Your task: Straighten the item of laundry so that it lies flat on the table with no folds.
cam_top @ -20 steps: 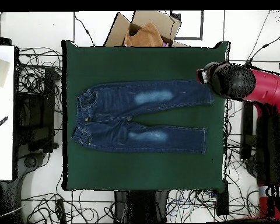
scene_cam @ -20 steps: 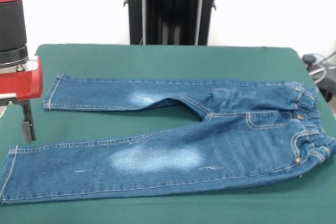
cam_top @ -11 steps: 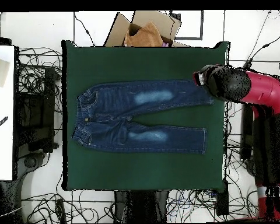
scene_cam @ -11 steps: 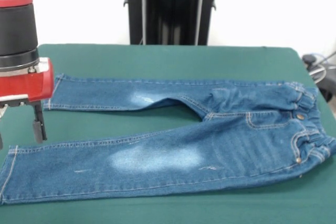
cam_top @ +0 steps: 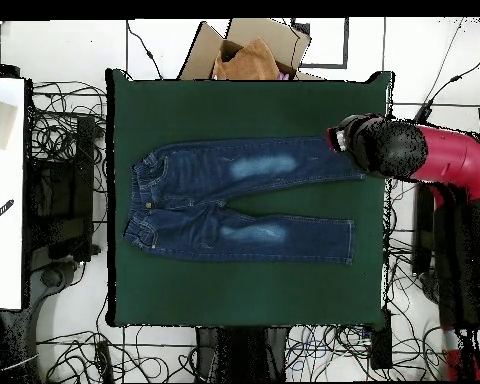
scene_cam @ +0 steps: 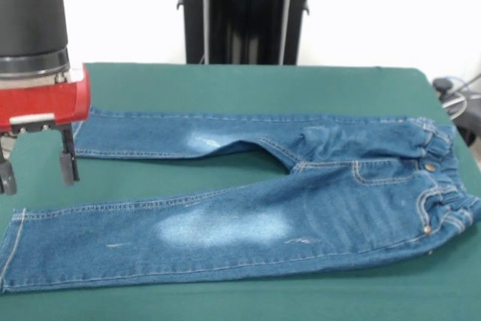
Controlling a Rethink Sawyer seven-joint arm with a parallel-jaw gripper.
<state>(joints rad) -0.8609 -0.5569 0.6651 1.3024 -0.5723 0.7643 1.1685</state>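
One pair of small blue jeans lies spread out on the green desk, and we see it fill much of the middle. We see two legs lying side by side with a strip of green showing between them. In the front view the waistband sits close to the right edge of the desk, and the leg ends reach toward the left edge. Each leg has a pale faded patch on it. The near leg looks mostly flat. We see some small bumps and a fold where the far leg meets the seat. Our red and black arm comes down near the left edge of the desk in the front view. Its tool hangs over the end of the near leg, and its two dark fingers stand apart with nothing between them. The fingers are well above the cloth. From above, the arm covers the leg end near the top right corner of the desk. A brown box sits on the floor past the near edge of the desk.
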